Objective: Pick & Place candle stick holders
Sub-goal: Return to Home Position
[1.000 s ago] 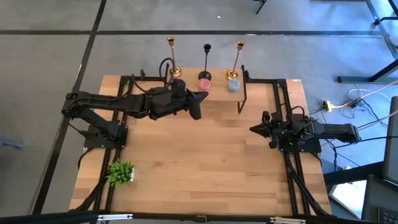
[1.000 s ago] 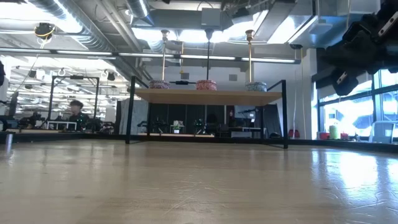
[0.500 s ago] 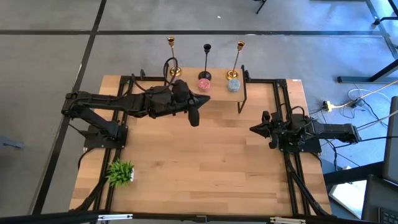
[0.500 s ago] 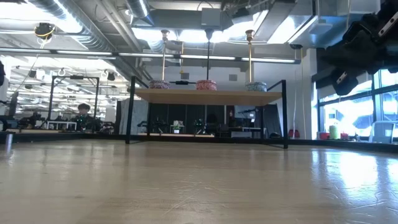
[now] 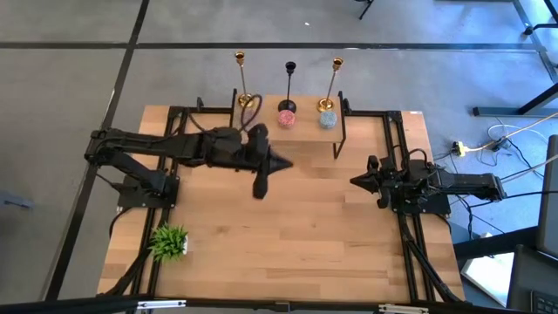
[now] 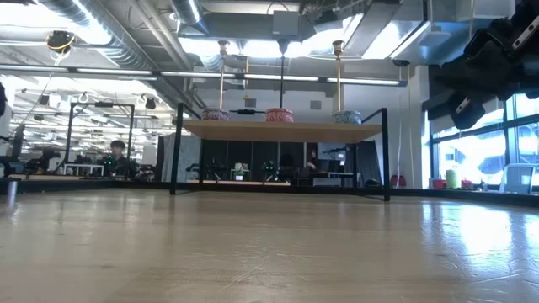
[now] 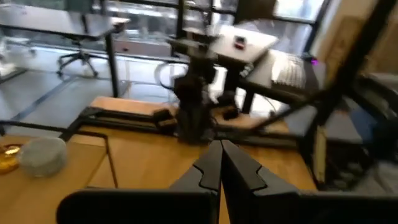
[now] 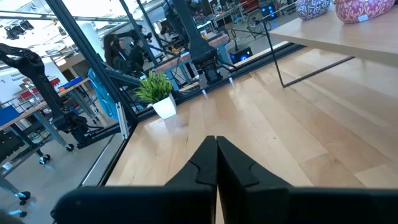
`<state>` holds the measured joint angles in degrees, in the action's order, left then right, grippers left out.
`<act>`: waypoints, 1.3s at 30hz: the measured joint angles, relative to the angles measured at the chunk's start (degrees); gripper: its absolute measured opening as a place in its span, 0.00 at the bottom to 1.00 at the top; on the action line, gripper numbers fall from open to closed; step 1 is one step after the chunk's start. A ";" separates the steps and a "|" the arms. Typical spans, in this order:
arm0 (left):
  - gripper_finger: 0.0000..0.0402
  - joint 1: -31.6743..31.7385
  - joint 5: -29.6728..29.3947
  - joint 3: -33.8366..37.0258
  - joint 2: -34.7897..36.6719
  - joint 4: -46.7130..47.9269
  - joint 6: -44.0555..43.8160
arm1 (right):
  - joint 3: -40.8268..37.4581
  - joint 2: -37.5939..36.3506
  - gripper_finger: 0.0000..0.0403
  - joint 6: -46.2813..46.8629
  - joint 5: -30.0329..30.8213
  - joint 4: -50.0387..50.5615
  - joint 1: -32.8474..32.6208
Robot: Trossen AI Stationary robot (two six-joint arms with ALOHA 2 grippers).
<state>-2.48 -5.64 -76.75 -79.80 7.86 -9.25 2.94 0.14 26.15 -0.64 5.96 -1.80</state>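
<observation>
While the three candle stick holders [image 5: 289, 84] stand on the shelf [image 6: 278, 130] at twelve o'clock, left gripper [image 5: 258, 187] hangs mid-table, fingers pressed together, empty. Advice: retract toward nine o'clock, clear of shelf frame. Right gripper [image 5: 357, 180] parked at three o'clock, fingers together.

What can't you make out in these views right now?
- Low view: bases of three thin metal candlesticks, behind round candles on the wooden shelf.
- Low view: left gripper, out of frame.
- Left wrist view: gold object, cut by the edge.
- Right wrist view, past the right gripper: pink patterned candle, cut by the edge.
</observation>
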 joint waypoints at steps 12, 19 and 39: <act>0.00 -3.26 -4.96 18.97 20.86 -1.13 3.31 | 0.00 0.00 0.00 -0.02 0.02 0.00 0.00; 0.00 -0.71 -1.70 40.30 35.84 -18.46 -2.25 | 0.00 0.00 0.00 -0.02 0.03 -0.02 0.00; 0.00 1.09 -3.40 73.14 69.08 -23.98 -1.30 | 0.02 0.00 0.00 -0.07 0.07 -0.02 0.00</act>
<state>-1.39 -9.04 -3.61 -10.72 -16.11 -10.54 2.96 0.14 26.09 -0.58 5.94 -1.80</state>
